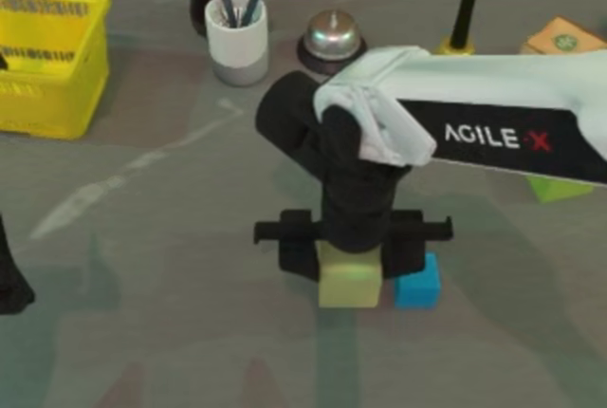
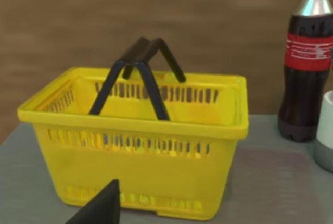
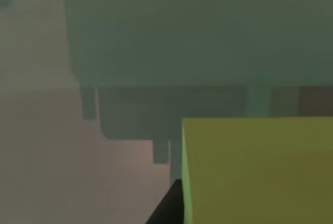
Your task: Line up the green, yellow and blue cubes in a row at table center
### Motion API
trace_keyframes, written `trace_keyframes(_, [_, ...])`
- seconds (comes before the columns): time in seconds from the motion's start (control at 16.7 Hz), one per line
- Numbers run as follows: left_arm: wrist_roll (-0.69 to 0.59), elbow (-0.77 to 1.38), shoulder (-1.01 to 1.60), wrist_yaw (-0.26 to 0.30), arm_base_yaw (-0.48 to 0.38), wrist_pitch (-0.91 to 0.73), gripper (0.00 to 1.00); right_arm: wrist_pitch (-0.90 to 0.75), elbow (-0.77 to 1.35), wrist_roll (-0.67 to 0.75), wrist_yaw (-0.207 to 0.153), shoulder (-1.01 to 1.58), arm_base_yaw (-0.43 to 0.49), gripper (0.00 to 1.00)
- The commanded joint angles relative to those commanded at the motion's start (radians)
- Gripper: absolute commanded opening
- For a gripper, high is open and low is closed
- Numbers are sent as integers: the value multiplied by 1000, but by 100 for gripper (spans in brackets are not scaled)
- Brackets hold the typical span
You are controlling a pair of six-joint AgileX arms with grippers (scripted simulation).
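Right jaws: the right gripper (image 1: 349, 254) hangs low over the pale yellow matte cube (image 1: 349, 285) near the middle of the desk; its black fingers stand on either side of the cube's far part and pinch it.
Pale yellow cube: held in the right gripper just above the flat grey-green desk (image 1: 171, 332); in the right wrist view its yellow face (image 3: 260, 172) fills the near corner, with one dark fingertip at its edge.
Small bright blue cube: (image 1: 418, 282) just beside the yellow cube, on that cube's right in the top view, apart from it by a thin gap.
Large lime-green cube: (image 1: 560, 188) well to the right of the yellow cube, mostly hidden under the white right arm.
Left gripper: parked at the desk's left edge, far left of the yellow cube; only a dark tip (image 2: 101, 208) shows, so the state of its jaws cannot be told.
Yellow plastic basket: (image 1: 47, 95) with black handles, far back and left of the yellow cube.
White cup with dark pens: (image 1: 237, 43) behind the yellow cube, beside a dark cola bottle (image 2: 304, 62).
Silver desk bell: (image 1: 332, 38) behind the yellow cube.
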Motion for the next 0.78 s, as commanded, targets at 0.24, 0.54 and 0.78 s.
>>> trace_keyframes(0.24, [0,0,0,0,0,0,100,35,-27,0,1,11,3,0])
trace_keyframes(0.54, [0,0,0,0,0,0,100,35,-27,0,1,11,3,23])
trace_keyframes(0.78, [0,0,0,0,0,0,100,35,-27,0,1,11,3,53])
